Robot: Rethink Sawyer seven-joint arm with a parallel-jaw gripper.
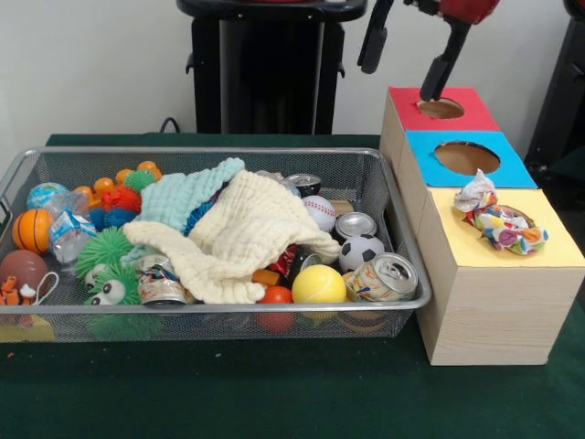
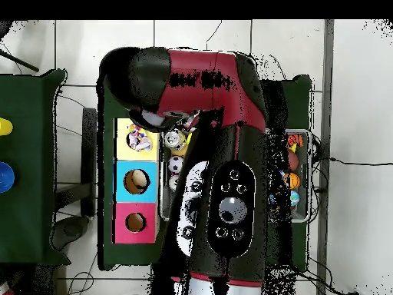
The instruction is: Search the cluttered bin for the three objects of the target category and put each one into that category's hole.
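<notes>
No label or writing is legible. The red-and-black arm reaches down beside the yellow-topped box; its claw (image 1: 437, 80) grip is open and empty. A white spotted fabric piece (image 1: 498, 219) sits bunched at the yellow-topped box's hole, beside the silver wire-mesh bin (image 1: 402, 219) on the green tabletop (image 1: 274, 393).

One spotted cloth (image 1: 501, 222), two plain cloths (image 1: 239, 240) (cream, mint), three holes (image 1: 467, 156).

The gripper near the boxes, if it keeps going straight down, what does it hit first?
Probably the bin's edge or the silver can beside it: the gripper hangs right over them, though depth is hard to judge.
</notes>
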